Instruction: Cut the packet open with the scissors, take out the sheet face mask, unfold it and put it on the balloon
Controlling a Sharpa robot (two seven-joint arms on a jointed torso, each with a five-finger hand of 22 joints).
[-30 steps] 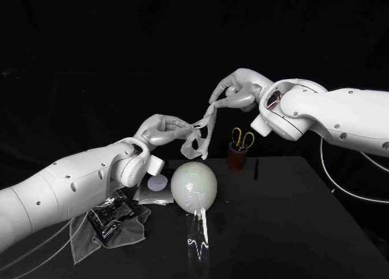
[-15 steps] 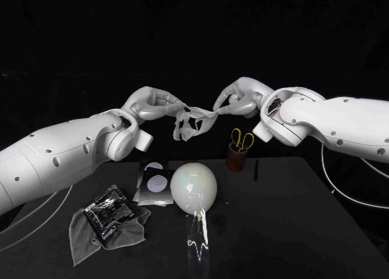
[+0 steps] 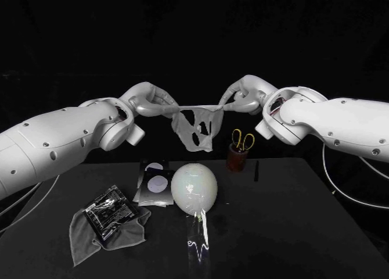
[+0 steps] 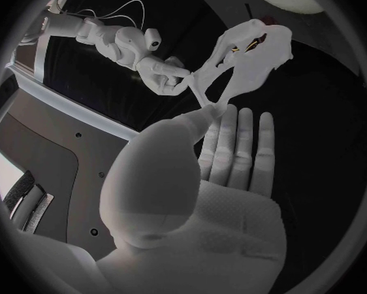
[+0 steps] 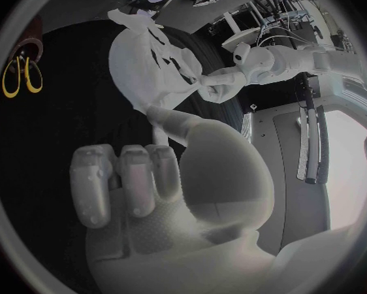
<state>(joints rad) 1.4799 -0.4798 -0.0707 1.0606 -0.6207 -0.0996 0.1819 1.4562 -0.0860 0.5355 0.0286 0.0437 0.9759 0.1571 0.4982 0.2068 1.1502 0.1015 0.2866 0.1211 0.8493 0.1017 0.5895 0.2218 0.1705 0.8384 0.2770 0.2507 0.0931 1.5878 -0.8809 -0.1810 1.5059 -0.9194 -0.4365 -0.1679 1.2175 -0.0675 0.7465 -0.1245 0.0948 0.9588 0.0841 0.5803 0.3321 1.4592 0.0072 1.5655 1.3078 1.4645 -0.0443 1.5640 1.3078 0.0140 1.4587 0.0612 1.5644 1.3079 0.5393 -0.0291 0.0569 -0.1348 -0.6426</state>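
Above the balloon (image 3: 194,187), left hand (image 3: 148,99) and right hand (image 3: 241,96) fingers pinch the sheet mask (image 3: 213,122) by its top corners; overpull likely tears it, weak pinch drops it.

The left robot hand (image 3: 148,100) went up (level with the right robot hand (image 3: 236,96) now), pulling the face mask (image 3: 197,127) wide.

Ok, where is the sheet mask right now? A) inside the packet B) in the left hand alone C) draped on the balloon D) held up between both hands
D: the left hand and right hand each pinch the sheet face mask, which hangs above the balloon.
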